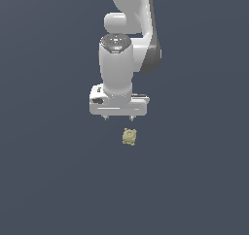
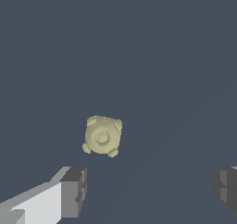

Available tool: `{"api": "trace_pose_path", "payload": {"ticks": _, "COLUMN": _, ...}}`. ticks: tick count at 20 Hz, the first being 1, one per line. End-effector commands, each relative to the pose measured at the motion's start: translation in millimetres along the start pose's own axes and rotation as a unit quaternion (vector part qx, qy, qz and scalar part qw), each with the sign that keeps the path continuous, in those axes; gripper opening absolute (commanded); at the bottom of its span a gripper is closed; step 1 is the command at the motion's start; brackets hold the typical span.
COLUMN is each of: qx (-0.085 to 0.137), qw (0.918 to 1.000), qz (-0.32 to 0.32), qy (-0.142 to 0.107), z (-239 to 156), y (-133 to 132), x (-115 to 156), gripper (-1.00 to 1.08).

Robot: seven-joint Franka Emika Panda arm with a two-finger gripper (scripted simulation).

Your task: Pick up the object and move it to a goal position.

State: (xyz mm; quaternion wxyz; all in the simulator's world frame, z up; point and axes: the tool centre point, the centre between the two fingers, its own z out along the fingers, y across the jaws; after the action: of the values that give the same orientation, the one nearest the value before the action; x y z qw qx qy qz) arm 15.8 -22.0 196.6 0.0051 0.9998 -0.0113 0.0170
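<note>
While claw (image 1: 118,118) gapes, object (image 1: 129,136) lies apart, unenclosed, floor bare around

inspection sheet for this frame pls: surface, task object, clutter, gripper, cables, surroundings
Surface: plain dark blue-grey ground, uniform, no markings seen.
Task object: small olive-tan knobby block, circular mark on its face in the wrist view, lying free, not gripped.
Clutter: nothing seen.
Gripper: gripper open, fingers spread wider than the block, nothing between them; the block sits ahead of the fingertips in the wrist view.
Cables: nothing seen.
Surroundings: only the white arm; no goal marker visible.
</note>
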Motion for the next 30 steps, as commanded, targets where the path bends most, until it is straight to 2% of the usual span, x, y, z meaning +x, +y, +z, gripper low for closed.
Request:
{"api": "trace_pose_path", "payload": {"ticks": 1, "qx": -0.001, "qw": 1.0000, "qz": -0.003, "qy": -0.002, "z": 0, "y": 2, "x": 0, "gripper": 1.00}}
{"api": "trace_pose_path", "payload": {"ticks": 11, "qx": 0.000, "qw": 1.0000, "qz": 0.006, "qy": -0.003, "z": 10, "y": -3, "x": 0, "gripper": 1.00}}
{"api": "trace_pose_path", "payload": {"ticks": 24, "qx": 0.003, "qw": 0.9975, "qz": 0.070, "qy": -0.014, "z": 87, "y": -39, "x": -4, "gripper": 1.00}}
{"api": "trace_pose_path", "payload": {"ticks": 30, "qx": 0.003, "qw": 0.9963, "qz": 0.084, "qy": -0.017, "z": 105, "y": -47, "x": -7, "gripper": 1.00}}
